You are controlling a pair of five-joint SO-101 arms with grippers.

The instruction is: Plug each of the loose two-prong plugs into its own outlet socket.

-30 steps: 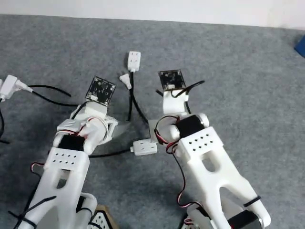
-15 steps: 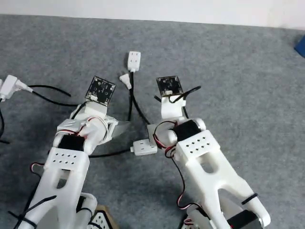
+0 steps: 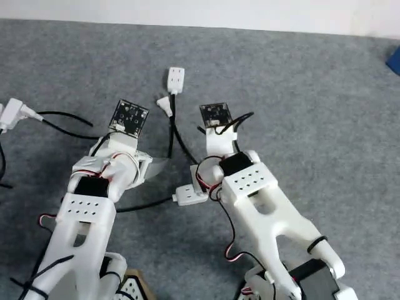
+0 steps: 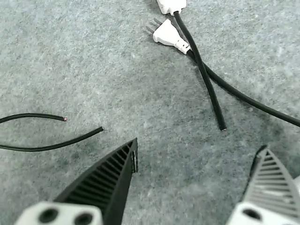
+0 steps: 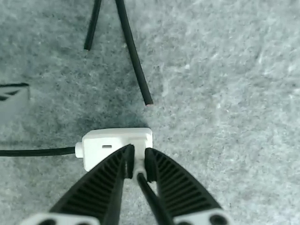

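Grey carpet (image 3: 312, 94) covered the whole work surface, with a pale strip running along its far edge. From my remote seat I saw the left arm (image 3: 94, 187) on the left and the right arm (image 3: 250, 187) just right of centre, both pointing away from me.

My left claw (image 4: 200, 145) hung wide open over bare carpet with nothing between its two black fingers (image 4: 112, 178). Beyond it lay the loose two-prong plug (image 4: 166, 33) on its side, and just past that sat the far outlet socket (image 3: 175, 79). The two were near each other but not joined. Their black cords (image 4: 206, 79) crossed on the way back toward the arms, and one stopped in a cut end. Two more thin cord ends (image 4: 101, 128) lay to the left.

My right claw (image 5: 138, 152) was pinched almost shut on a small white plug (image 5: 139, 169), with a thin black cord running back between the fingers. That plug was over the right-hand end of the near outlet socket (image 5: 117, 140), which lay flat between the two arms with its own cord leading off left. I could not tell whether the prongs were seated in it.

At the left edge lay a white connector (image 3: 12, 112) on another black cord, well apart from everything else.
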